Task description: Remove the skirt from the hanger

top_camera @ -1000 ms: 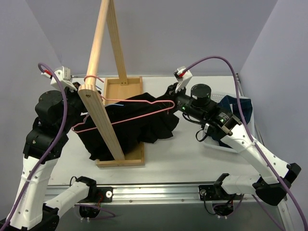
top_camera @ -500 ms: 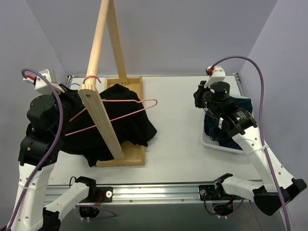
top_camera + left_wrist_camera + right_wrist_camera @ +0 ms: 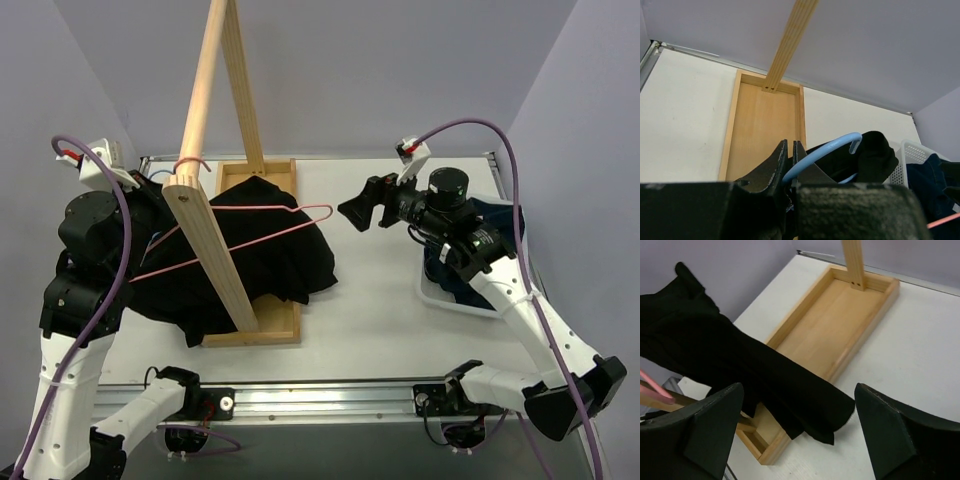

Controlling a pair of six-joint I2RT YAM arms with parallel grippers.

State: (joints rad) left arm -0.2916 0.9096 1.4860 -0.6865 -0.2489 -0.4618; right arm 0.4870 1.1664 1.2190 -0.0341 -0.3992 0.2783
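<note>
— While the right gripper (image 3: pixel 799 386) hangs in the air over the table (image 3: pixel 380 310), where is the skirt (image 3: pixel 270 260)?

— It is on the wooden rack (image 3: pixel 210 250), hanging beneath the pink hanger (image 3: pixel 280 228). That hanger's hook is over the rack's slanted beam. The black cloth spreads to both sides of the beam, and in the right wrist view its lower end crosses one long rim of the rack's tray base (image 3: pixel 840 315).

— How do the right fingers stand?

— They are spread wide with nothing between them. They point toward the rack and are apart from the cloth. In the top view that gripper sits between the rack and the white basket (image 3: pixel 440 298), which holds dark blue clothes (image 3: pixel 500 215).

— And the left gripper (image 3: pixel 790 145)?

— It is at the far left side of the rack, against the black cloth. From its wrist camera the two fingertips (image 3: pixel 783 150) are pinched to a thin slit. The wire of a blue hanger (image 3: pixel 825 152) rises out from between them and curves up to the right, with a fold of the skirt just behind it.

— Does it grip cloth as well?

— I cannot tell, because the base of the fingers is too dark.
</note>
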